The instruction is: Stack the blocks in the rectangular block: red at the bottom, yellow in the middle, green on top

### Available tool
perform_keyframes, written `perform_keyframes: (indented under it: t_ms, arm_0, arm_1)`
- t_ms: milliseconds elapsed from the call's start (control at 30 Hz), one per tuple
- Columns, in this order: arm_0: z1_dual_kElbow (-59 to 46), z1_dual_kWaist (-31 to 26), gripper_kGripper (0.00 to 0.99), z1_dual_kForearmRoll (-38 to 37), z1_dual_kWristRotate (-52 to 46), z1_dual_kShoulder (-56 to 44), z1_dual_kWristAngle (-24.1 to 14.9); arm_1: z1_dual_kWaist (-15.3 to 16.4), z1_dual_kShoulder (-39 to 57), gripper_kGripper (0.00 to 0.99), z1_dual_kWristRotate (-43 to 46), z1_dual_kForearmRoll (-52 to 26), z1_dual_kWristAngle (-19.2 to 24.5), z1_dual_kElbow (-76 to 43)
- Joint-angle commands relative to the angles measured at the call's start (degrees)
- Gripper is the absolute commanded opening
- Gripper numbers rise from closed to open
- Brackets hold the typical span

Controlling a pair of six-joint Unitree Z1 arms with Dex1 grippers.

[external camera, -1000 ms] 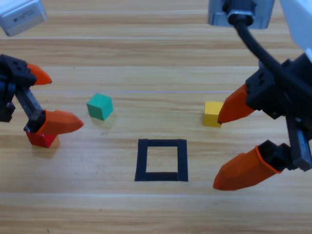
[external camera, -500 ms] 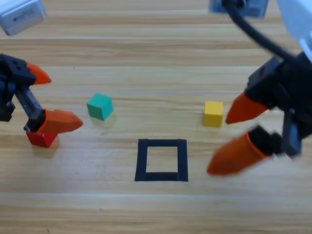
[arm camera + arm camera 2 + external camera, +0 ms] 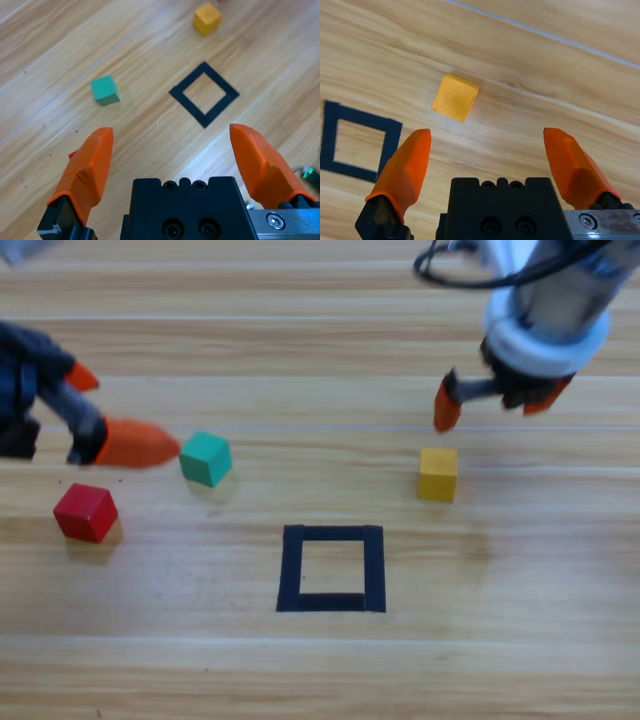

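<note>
Starting from the left pincer, jaws spread wide and empty, poised at the left edge of the counter just beside the green cube and above and a little away from the red cube. Judging by the stacking order, red comes first, so best to bring this pincer over the red cube, square the jaws to two opposite flat faces, descend until the tips straddle it low, and only then close; a skewed approach risks nudging the cube or clipping the green one nearby. Worth noting too that in the left wrist view only a sliver of red shows behind one jaw, so centring matters before closing. Moving outward to the right pincer, likewise open and holding nothing, held high up beyond the yellow cube, with that cube ahead of its jaws in the right wrist view; sensible to keep it clear until red is seated. Lying near the middle, the black tape rectangle, nothing inside but bare wood, well apart from all three cubes. Underneath, a pale wooden counter with lengthwise grain and faint lines, flat and uncluttered, offering plenty of room around the rectangle for a straight carry and a vertical set-down.
</note>
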State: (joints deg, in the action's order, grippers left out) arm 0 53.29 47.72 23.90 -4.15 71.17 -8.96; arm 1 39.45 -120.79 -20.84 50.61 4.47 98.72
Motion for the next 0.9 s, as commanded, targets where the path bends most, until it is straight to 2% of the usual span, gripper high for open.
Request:
perform_keyframes:
  t_ms: [33,200,300,467,667,900]
  arm_0:
    - [6.91,-7.37,0.990,7.30,-9.21,6.35,-1.32]
    - [13.15,-15.02,0.989,14.95,-12.99,14.97,-1.59]
    - [13.50,-18.89,0.974,15.65,-12.90,18.39,-1.23]
    - [13.24,-23.19,0.973,15.65,-13.08,24.37,-0.80]
    - [13.68,-24.51,0.973,15.74,-13.16,30.52,0.17]
    - [14.56,-24.78,0.976,15.83,-12.55,38.70,3.07]
  arm_1:
    - [-0.69,-11.22,0.986,-2.36,7.40,-0.86,7.71]
    - [0.63,-12.72,0.988,-5.18,7.40,0.10,8.68]
    - [0.71,-14.30,0.986,-6.32,7.48,-2.01,10.35]
    - [2.30,-14.48,0.986,-7.37,7.48,-0.51,11.67]
    - [2.73,-15.09,0.986,-9.31,7.48,-0.42,13.16]
    - [3.09,-15.79,0.988,-14.76,7.84,0.37,13.16]
